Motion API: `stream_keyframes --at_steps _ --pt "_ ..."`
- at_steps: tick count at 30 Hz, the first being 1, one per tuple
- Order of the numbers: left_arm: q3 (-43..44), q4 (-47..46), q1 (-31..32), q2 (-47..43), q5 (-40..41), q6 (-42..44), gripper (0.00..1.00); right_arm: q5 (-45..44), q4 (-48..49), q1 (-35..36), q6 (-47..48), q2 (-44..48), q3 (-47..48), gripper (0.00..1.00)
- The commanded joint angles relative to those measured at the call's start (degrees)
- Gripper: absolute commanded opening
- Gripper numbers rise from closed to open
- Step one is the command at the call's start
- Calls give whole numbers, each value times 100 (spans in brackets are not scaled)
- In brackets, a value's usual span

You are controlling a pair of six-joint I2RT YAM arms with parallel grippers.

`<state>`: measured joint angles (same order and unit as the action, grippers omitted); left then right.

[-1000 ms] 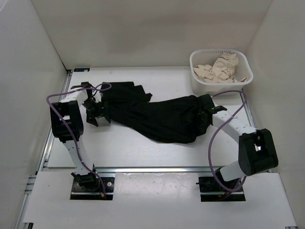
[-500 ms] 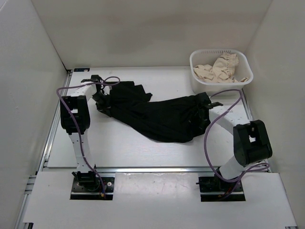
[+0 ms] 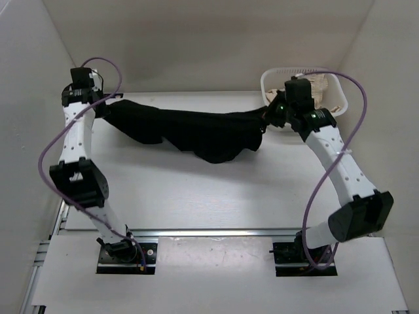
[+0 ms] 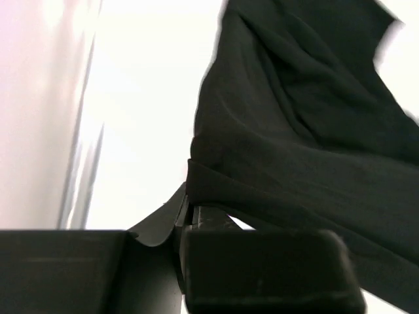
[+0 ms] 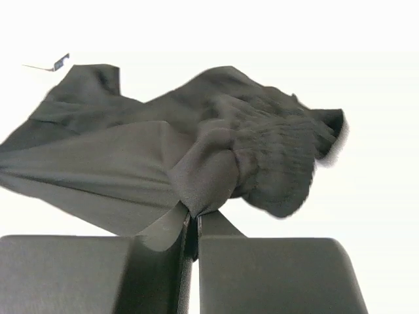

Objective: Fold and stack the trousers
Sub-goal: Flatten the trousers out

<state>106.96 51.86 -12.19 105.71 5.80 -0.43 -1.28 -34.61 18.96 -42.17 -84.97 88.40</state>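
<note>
The black trousers [image 3: 190, 127] hang stretched between both raised arms above the table, sagging in the middle. My left gripper [image 3: 105, 106] is shut on the trousers' left end near the back left corner; in the left wrist view the dark cloth [image 4: 301, 131] runs out from between the closed fingers [image 4: 185, 219]. My right gripper [image 3: 268, 116] is shut on the right end, in front of the basket; in the right wrist view the gathered elastic waistband [image 5: 275, 157] bunches just past the closed fingertips [image 5: 192, 219].
A white basket [image 3: 334, 88] holding beige frilly garments [image 3: 317, 84] stands at the back right, partly behind my right arm. White walls enclose the table on the left, back and right. Purple cables loop off both arms.
Both grippers closed on the ends of the trousers lying on the table, then rose and moved apart, lifting the cloth and pulling it out lengthwise.
</note>
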Motion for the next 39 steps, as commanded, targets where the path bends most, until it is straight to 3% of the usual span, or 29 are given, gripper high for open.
stream_keyframes --at_steps 1,5,8,9,10,11,12,13,15,18,20,21,22,26,30,36,39 --pt "-823 9 5 -891 1439 43 14 -487 -652 -261 149 708 -682 0" --pt "-2578 123 145 -1596 1678 43 14 -768 -862 -261 -141 1438 -1868 0" --pt "-3458 307 252 -1922 1539 43 32 -1004 -1029 -323 -475 1956 -2800 2" --pt "-3593 516 252 -1923 1442 43 39 -1076 -1204 -375 -546 2010 -2993 11" --pt "-3707 701 252 -1975 1354 43 48 -1128 -1336 -471 -686 2011 -3300 45" --pt "-3813 921 252 -1975 1240 43 60 -1181 -1477 -533 -739 2071 -3433 62" --pt "-3988 1106 200 -2045 1013 43 65 -1243 -1731 -603 -792 2133 -3574 75" --pt "-4068 1386 129 -2046 915 43 70 -1304 -1838 -769 -879 2195 -3828 81" --pt "-4182 1450 -246 -2186 861 43 81 -1357 -1839 -928 -1038 2519 -4084 84" --pt "-3869 1266 -1027 -2003 548 43 86 -1262 -1375 -1113 -1153 2933 -4497 84" --pt "-3543 1266 -1399 -1643 99 43 86 -1121 -882 -1175 -1284 2864 -4752 84" --pt "-3141 1266 -1714 -963 -469 43 82 -955 -428 -1228 -1285 2506 -4858 84" --pt "-3137 1266 -1717 -956 -475 43 82 -823 -424 -1228 -1285 2503 -4859 84" --pt "-2567 1266 -1717 -79 -2147 43 81 -111 796 -1228 -1407 1976 -4938 83" --pt "-2039 1055 -1568 326 -3170 43 83 -258 1308 -1228 -1408 1731 -4867 84" --pt "-2108 923 -1005 1283 -2865 43 84 -120 1167 -1228 -1346 835 -4595 85" --pt "-2109 923 -882 1530 -3173 43 72 -57 1263 -1175 -1346 544 -4595 85"
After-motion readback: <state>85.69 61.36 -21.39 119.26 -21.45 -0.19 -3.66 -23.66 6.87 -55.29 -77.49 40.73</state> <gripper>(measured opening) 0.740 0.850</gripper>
